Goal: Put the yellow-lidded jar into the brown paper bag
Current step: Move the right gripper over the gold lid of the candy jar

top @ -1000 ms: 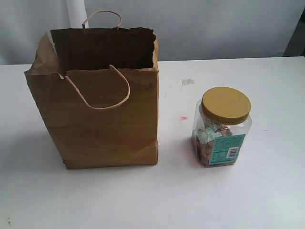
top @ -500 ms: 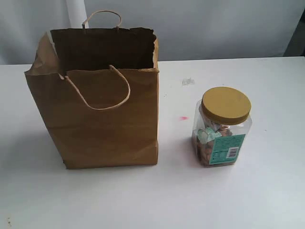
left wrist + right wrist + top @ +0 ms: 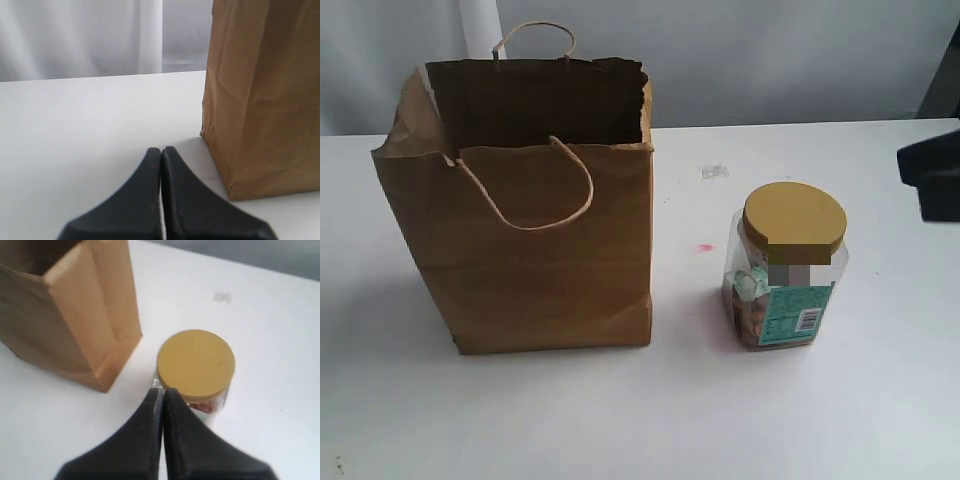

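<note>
The yellow-lidded jar [image 3: 786, 265] stands upright on the white table, to the right of the brown paper bag [image 3: 535, 235]. The bag stands open-topped with its back loop handle up and the front one hanging down. In the right wrist view the jar [image 3: 196, 364] sits just beyond my right gripper [image 3: 162, 391], which hovers above it, shut and empty, with the bag [image 3: 75, 315] off to one side. A dark part of the right arm [image 3: 932, 172] shows at the exterior view's right edge. My left gripper [image 3: 161, 150] is shut and empty, low over the table beside the bag's side wall [image 3: 265, 95].
A small pink mark [image 3: 705, 247] and a grey smudge [image 3: 714, 171] lie on the white table [image 3: 650, 420] between bag and jar. A pale curtain [image 3: 80, 37] hangs behind the table.
A dark part of the right arm has come into the exterior view at the right edge. Bag and jar have not moved.
</note>
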{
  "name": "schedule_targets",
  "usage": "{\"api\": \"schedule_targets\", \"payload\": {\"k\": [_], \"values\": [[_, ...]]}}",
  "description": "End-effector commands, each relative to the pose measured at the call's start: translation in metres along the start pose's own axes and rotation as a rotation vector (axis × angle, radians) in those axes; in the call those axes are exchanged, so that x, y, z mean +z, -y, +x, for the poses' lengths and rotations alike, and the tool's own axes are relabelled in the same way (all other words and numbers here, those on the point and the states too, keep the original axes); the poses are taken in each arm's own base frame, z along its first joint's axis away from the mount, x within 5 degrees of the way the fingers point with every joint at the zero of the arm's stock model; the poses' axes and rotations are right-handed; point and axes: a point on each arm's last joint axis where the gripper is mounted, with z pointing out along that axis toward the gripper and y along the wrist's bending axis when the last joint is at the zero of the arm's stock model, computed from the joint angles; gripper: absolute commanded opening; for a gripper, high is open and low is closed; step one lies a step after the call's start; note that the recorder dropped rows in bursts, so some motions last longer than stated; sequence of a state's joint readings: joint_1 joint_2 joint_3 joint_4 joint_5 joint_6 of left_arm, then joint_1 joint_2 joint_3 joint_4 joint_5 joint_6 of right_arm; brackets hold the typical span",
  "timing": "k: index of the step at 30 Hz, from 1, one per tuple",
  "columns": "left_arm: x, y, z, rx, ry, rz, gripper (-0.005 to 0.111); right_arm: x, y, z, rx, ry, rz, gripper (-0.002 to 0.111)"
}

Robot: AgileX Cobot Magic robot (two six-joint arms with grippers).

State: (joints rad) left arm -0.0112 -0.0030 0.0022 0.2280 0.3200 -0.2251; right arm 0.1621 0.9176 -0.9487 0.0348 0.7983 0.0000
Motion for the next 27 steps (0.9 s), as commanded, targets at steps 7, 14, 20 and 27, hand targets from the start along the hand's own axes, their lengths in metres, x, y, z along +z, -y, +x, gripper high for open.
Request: {"api": "schedule_targets", "payload": {"k": [7, 14, 20, 27], "values": [[0.0, 0.001, -0.001, -0.006, 0.008, 0.008, 0.001, 0.022, 0.001, -0.074, 0.117, -0.239, 0.039, 0.0], [0.0, 0.001, -0.001, -0.006, 0.008, 0.008, 0.001, 0.1, 0.005, -0.068, 0.133, -0.483, 0.091, 0.0], [0.0, 0.001, -0.001, -0.006, 0.008, 0.008, 0.001, 0.112, 0.006, -0.066, 0.132, -0.499, 0.09, 0.0], [0.0, 0.001, -0.001, -0.006, 0.008, 0.008, 0.001, 0.112, 0.007, -0.067, 0.118, -0.493, 0.107, 0.034]]}}
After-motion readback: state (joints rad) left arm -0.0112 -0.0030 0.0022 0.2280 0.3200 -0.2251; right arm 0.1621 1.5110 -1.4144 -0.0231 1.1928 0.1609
